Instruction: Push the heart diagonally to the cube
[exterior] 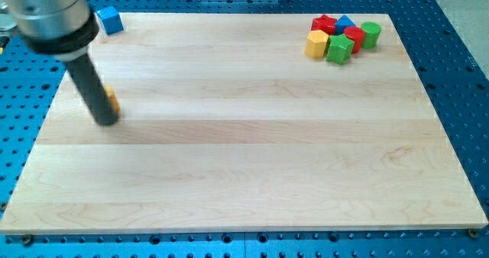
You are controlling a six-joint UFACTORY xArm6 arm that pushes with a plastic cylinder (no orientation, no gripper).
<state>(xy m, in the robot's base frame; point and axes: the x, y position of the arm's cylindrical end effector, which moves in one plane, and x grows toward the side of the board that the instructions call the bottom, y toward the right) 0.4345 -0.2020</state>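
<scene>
Top right, note a tight cluster of six blocks on the board (244,159): a red block (324,23) and a blue block (345,23) at the back, a green cylinder (370,34) at the view's right end, a red cylinder (354,39) just beside it, a yellow block (317,43) at the view's left end and a green block (338,49) in front. These blocks touch or nearly touch one another and lie well apart from the rod.

Near the board's top left corner sits a blue cube (111,20), alone, partly beside the arm's grey housing. Between the cube and the rod you see only bare wood.

At the view's left the dark rod slants down to your tip (106,121), which rests on the board. Just behind the rod's lower end, on its right side in the view, an orange-yellow block (111,99) peeks out; most of it is hidden, so you cannot tell its shape. It appears to touch the rod. The cube lies toward the view's top from this block, nearly straight up.

You have no gripper to open or close; the arm ends in the bare rod, holding nothing.
</scene>
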